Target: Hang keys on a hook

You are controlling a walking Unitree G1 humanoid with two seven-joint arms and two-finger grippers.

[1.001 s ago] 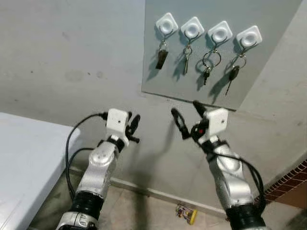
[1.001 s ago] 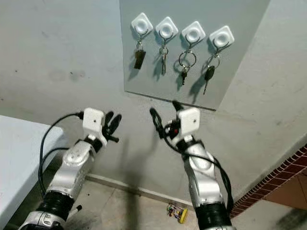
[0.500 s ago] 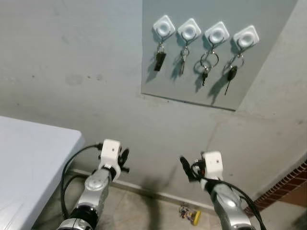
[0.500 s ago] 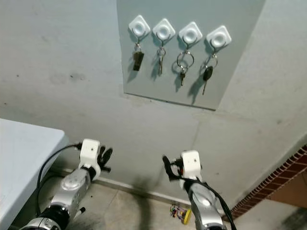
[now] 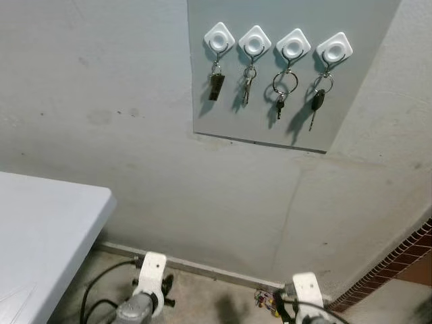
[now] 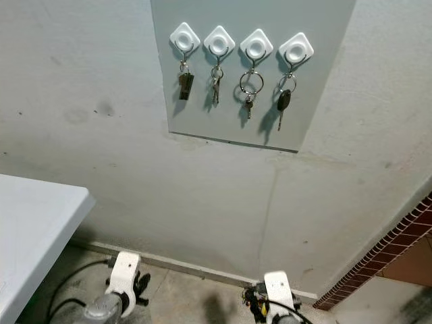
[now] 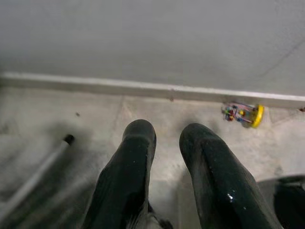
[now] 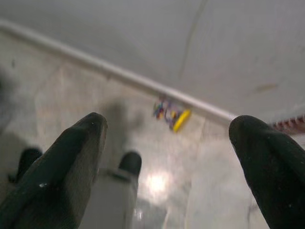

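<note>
Four white diamond-shaped hooks (image 5: 254, 44) sit in a row on a grey wall board (image 5: 364, 74). A set of keys hangs from each: a dark fob (image 5: 216, 82), a small key bunch (image 5: 247, 84), a large ring with a key (image 5: 283, 88) and a black car key (image 5: 316, 101). Both arms are low at the bottom of the eye views, far below the board. My left gripper (image 7: 167, 138) points at the floor, its fingers nearly together with nothing between them. My right gripper (image 8: 169, 129) is wide open and empty, also over the floor.
A white table (image 5: 40, 229) stands at the left. A small yellow and multicoloured object (image 7: 243, 114) lies on the floor by the white skirting (image 7: 95, 85). A brick strip (image 5: 398, 270) runs at the lower right.
Both arms have dropped from chest height in front of the wall to the bottom edge of the view. The keys on the hooks have not moved.
</note>
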